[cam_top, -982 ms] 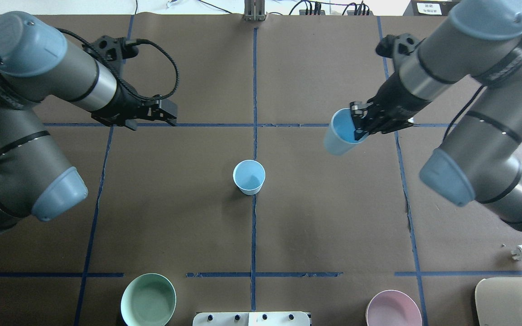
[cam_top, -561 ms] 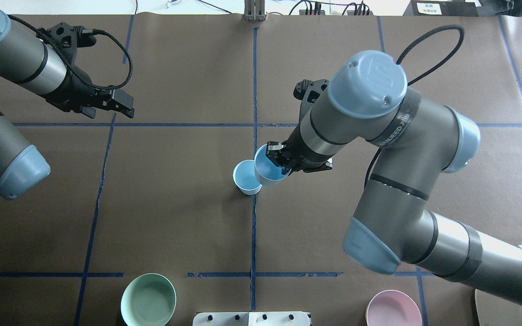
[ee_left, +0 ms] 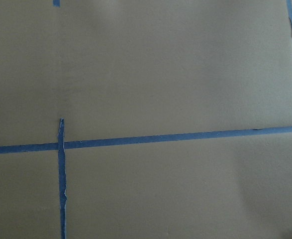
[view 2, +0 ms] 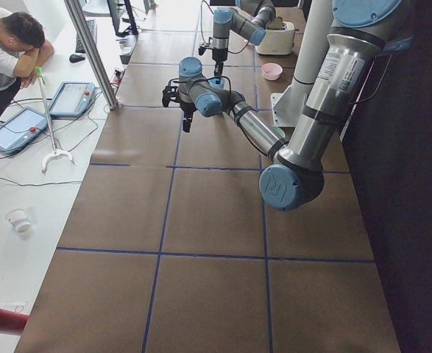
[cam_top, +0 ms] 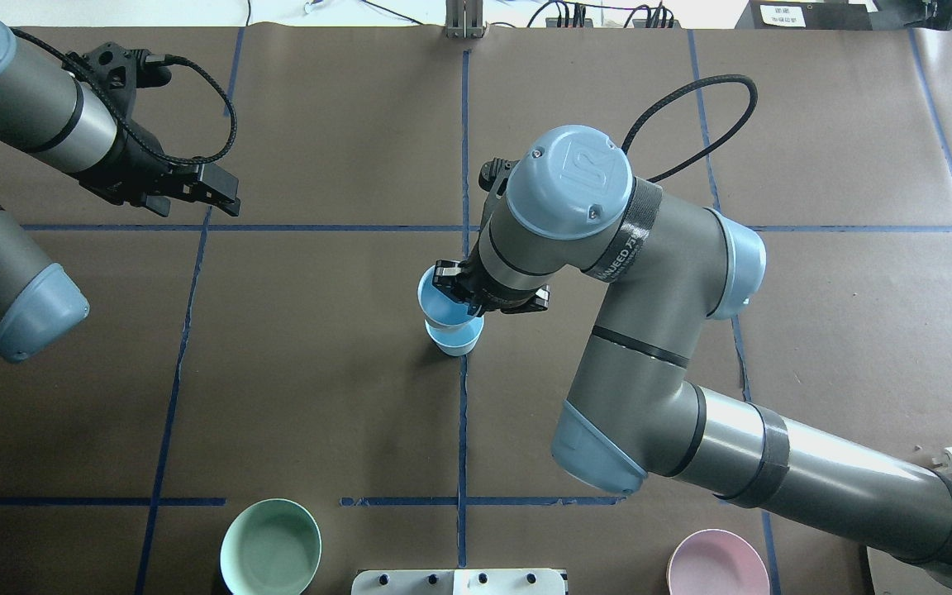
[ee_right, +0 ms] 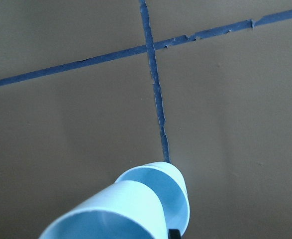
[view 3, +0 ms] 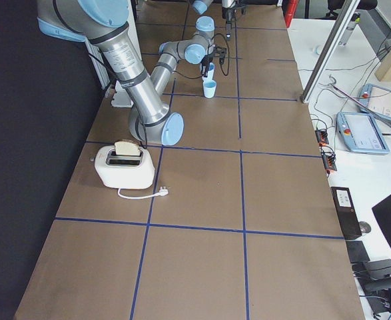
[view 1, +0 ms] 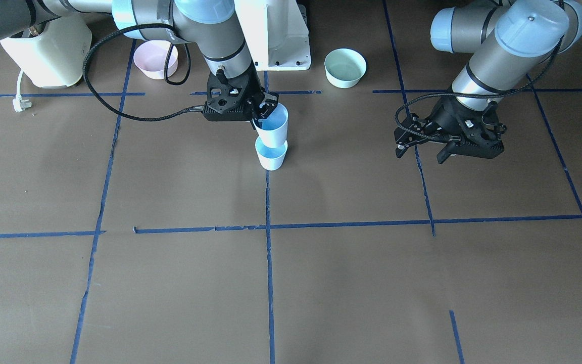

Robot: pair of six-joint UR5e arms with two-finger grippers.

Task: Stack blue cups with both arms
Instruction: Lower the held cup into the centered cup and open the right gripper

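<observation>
One blue cup stands upright on the brown table at the centre tape line. My right gripper is shut on the rim of the second blue cup and holds it upright right over the standing one. Its base is at the lower cup's mouth; I cannot tell whether they touch. The right wrist view shows the held cup in front of the lower cup. My left gripper is open and empty, far off to the left.
A mint-green bowl and a pink bowl sit at the near edge by the white pedestal. A cream toaster with its plug stands at the robot's right. The left wrist view shows only brown paper and tape.
My right arm swung in from the right with its cup and brought it over the centre cup. My left arm drew back to the left and away from the centre.
</observation>
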